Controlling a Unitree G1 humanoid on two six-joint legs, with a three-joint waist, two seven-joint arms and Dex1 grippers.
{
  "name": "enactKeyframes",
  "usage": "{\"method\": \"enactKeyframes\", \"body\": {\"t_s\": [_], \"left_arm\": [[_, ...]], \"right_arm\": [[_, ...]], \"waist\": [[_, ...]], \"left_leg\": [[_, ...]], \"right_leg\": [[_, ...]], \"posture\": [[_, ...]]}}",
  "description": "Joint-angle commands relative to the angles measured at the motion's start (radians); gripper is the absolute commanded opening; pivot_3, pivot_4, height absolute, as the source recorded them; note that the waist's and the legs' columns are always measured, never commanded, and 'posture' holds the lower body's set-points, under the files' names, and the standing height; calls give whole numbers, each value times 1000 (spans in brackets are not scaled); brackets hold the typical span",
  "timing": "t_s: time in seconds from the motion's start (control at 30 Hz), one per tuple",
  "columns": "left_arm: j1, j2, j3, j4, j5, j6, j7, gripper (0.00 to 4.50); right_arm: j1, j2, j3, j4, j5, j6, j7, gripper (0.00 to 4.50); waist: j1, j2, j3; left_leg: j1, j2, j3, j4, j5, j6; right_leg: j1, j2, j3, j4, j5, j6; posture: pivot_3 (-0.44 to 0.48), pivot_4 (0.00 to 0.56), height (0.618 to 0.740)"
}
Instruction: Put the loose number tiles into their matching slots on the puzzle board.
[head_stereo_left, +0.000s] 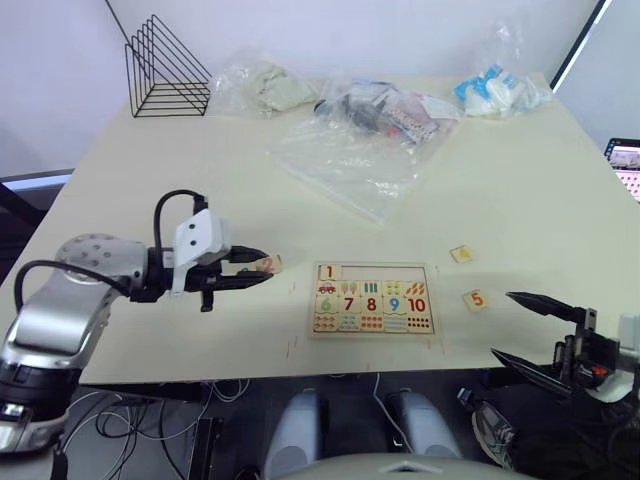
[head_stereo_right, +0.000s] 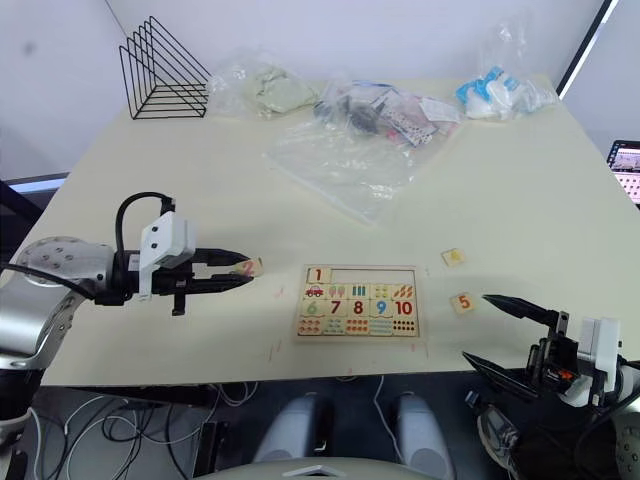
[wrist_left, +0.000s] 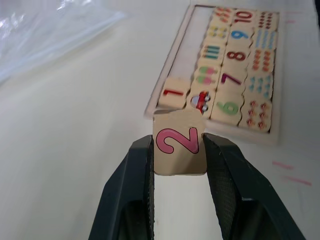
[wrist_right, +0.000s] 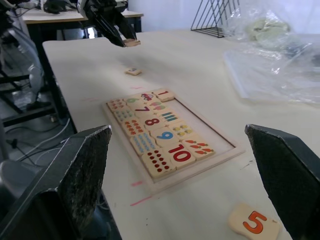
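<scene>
My left gripper (wrist_left: 177, 150) covers both side edges of the 2 tile (wrist_left: 178, 142). The puzzle board (wrist_left: 165, 75) is cut off at the picture's edge. The digit on the far loose tile (head_stereo_left: 461, 254) is unreadable.

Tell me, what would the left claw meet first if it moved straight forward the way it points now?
Probably the puzzle board. The left claw, shut on the 2 tile, points toward its near end by the seated 1 tile; the claw is well above the table.
</scene>
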Motion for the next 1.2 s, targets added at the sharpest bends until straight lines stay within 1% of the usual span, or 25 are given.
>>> {"method": "enactKeyframes", "body": {"t_s": [0.03, 0.13, 0.3, 0.4, 0.5, 0.57, 0.7, 0.9, 1.2], "left_arm": [[-124, -26, -93, 37, 28, 19, -39, 996], [-212, -63, -161, 67, 55, 25, -59, 996], [-354, -170, -292, 132, 127, 29, -73, 996], [-387, -202, -322, 148, 146, 40, -72, 996], [-426, -259, -383, 163, 190, 41, -58, 996], [-441, -284, -401, 175, 210, 45, -48, 996], [-481, -351, -455, 235, 283, 23, -13, 996], [-502, -419, -479, 311, 334, -8, 10, 996], [-496, -450, -491, 350, 375, -36, -5, 996]], "right_arm": [[9, 6, -6, -49, 3, -17, -30, 4500], [9, 7, -5, -56, 2, -18, -43, 4500], [10, 9, -2, -52, -2, -30, -55, 4500], [11, 10, 0, -48, -3, -37, -57, 4500], [15, 11, 1, -41, -5, -45, -55, 4500], [15, 11, 2, -39, -6, -48, -56, 4500], [9, 8, 3, -25, -6, -58, -54, 4500], [7, 6, 5, -19, -8, -65, -55, 4500], [9, 6, 8, -21, -11, -69, -65, 4500]], "waist": [[0, 0, 0], [1, -1, 1], [5, -1, 1], [-2, -2, 1], [0, -2, 1], [0, -2, 1], [2, -2, 1], [-1, -2, 1], [1, -2, 1]], "left_leg": [[0, 0, 0, 0, 0, 0], [0, -1, 0, 0, 0, 0], [-1, -1, 0, 1, 0, 0], [-1, -2, 0, 1, 0, 0], [-1, -1, -1, 1, 0, 0], [-1, -1, -1, 1, 0, 0], [-1, -1, -1, 2, 0, 0], [-1, -2, -1, 1, 0, 0], [-1, -2, -1, 2, 0, 0]], "right_leg": [[0, 0, 0, 0, 0, 0], [0, 1, -1, 0, 0, 1], [0, 1, 0, 1, 2, 4], [0, 1, 0, 1, 2, 4], [0, 2, 0, 1, 3, 1], [0, 2, 0, 1, 3, 2], [0, 2, 0, 1, 3, 2], [0, 2, 0, 1, 4, 1], [0, 2, 0, 1, 4, 1]], "posture": [[0, 150, 740], [0, 150, 740], [0, 150, 740], [0, 150, 740], [0, 150, 740], [0, 150, 740], [0, 150, 740], [0, 150, 740], [0, 150, 740]]}}
